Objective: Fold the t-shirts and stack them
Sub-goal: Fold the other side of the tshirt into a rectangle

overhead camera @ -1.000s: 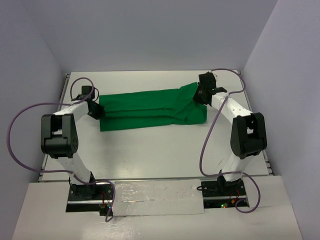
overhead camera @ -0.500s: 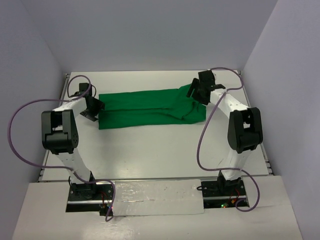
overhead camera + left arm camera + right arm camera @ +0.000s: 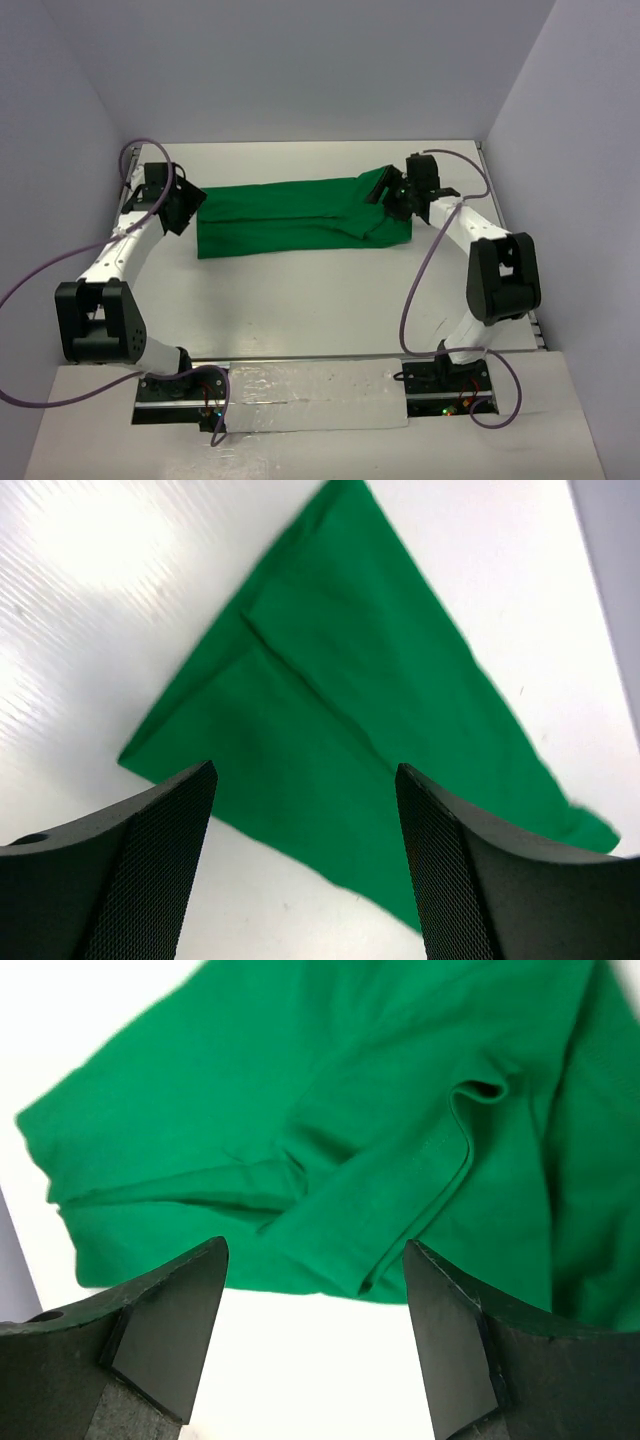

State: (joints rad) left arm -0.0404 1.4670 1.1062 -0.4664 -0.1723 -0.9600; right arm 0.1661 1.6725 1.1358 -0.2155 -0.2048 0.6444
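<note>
T-shirt (image 3: 290, 215) flat — left gripper (image 3: 302, 780), right gripper (image 3: 315, 1255) both spread, empty, seemingly just above its opposite ends.

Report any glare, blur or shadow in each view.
Left wrist: strong glare washes out the table top left, and the t-shirt edge smears at right. Right wrist: the t-shirt is fairly sharp, its top-left edge soft. Top external: even light, faint shadows, no obvious glare.

We see a soft, matt bright green cloth t-shirt (image 3: 290, 215) on a glossy white table (image 3: 300, 295), and rough-textured black fingers (image 3: 150, 880).
</note>
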